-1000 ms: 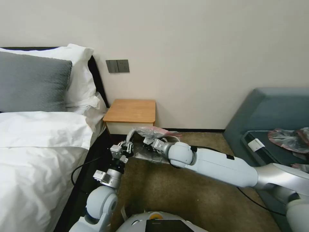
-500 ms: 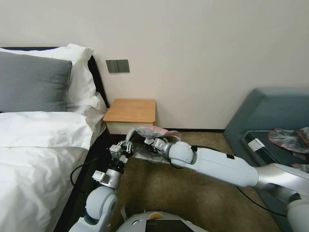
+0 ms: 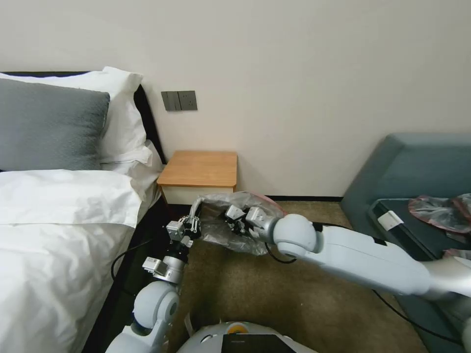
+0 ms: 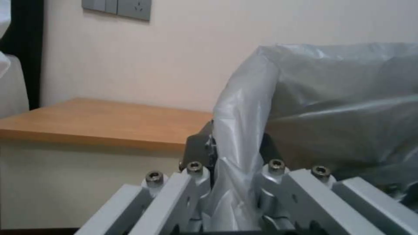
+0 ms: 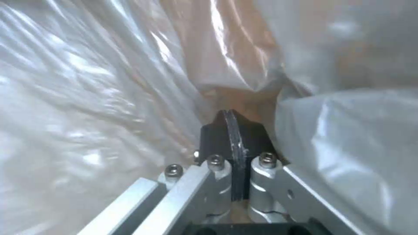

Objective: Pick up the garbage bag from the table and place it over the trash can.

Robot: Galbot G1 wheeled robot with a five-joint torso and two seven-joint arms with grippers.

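Observation:
The garbage bag [image 3: 245,208], grey translucent film with a pink-red rim, hangs low over the carpet just in front of the table [image 3: 201,169]. My left gripper [image 3: 196,210] is shut on the bag's near-left edge; in the left wrist view a strip of the garbage bag [image 4: 237,130] runs up between the left gripper [image 4: 235,153] pads, with the table [image 4: 100,120] behind. My right gripper [image 3: 231,219] reaches into the bag's mouth. In the right wrist view the right gripper [image 5: 233,130] has its black pads pressed together where the garbage bag [image 5: 109,81] film folds. The trash can is hidden.
A bed with white linen [image 3: 64,220] and pillows fills the left. A blue-grey sofa [image 3: 412,171] stands at the right, carrying more crumpled bags [image 3: 439,211]. A black cable [image 3: 120,260] lies by the bed. Brown carpet [image 3: 274,304] lies open in front.
My right arm has swung to the right and the bag has spread wider and fuller between the two grippers. The left gripper has stayed put.

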